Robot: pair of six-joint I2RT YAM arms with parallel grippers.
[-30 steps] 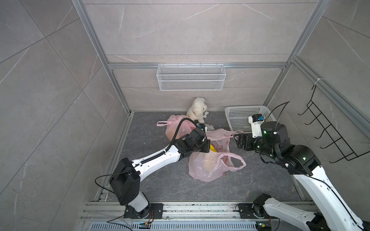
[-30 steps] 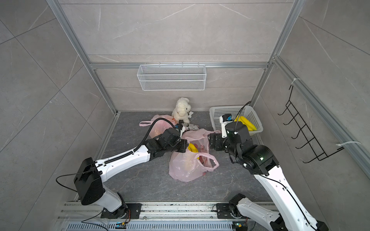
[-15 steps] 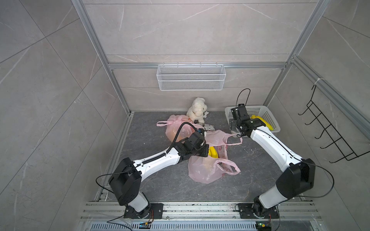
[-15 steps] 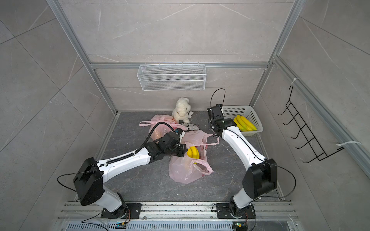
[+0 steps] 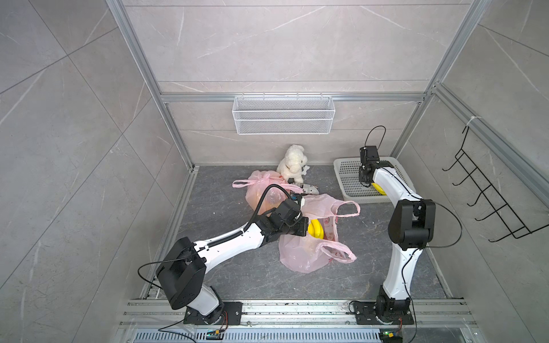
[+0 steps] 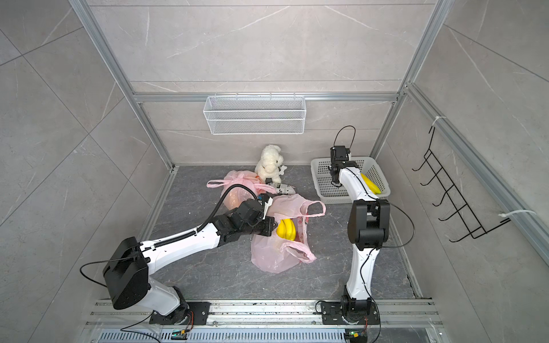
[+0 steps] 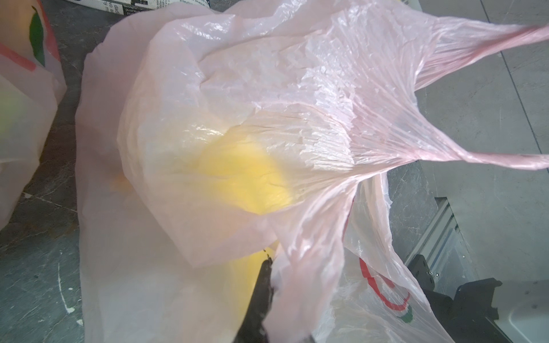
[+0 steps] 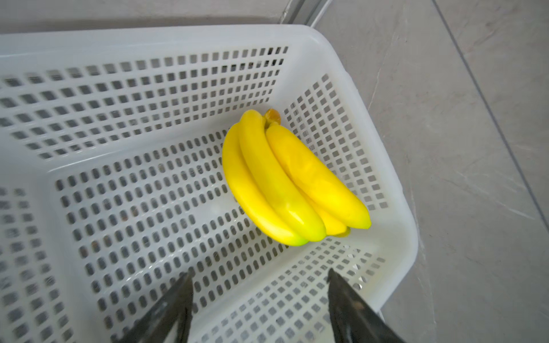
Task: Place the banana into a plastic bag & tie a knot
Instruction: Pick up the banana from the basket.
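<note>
A pink plastic bag point(image 5: 309, 255) point(image 6: 273, 255) lies open on the grey floor in both top views, with a yellow banana bunch point(image 5: 315, 229) point(image 6: 286, 229) in its mouth. My left gripper point(image 5: 304, 227) point(image 7: 267, 261) is shut on the bag's rim beside that bunch, which shows through the film in the left wrist view. A second banana bunch point(image 8: 285, 181) point(image 6: 370, 184) lies in the white basket point(image 8: 386, 166) point(image 5: 347, 184). My right gripper point(image 8: 260, 274) point(image 5: 367, 184) hangs open well above the basket floor, short of this bunch and holding nothing.
Behind the open bag are a knotted pink bag point(image 5: 261, 190), a white plush toy point(image 5: 292, 163) and a printed carton point(image 5: 307, 188). A wire shelf point(image 5: 283, 118) hangs on the back wall. A black hook rack point(image 5: 490, 196) is on the right wall.
My right arm swung away from the bag's handle to the back right and now reaches into the basket, its jaws a little narrower. The left gripper kept its hold on the bag.
</note>
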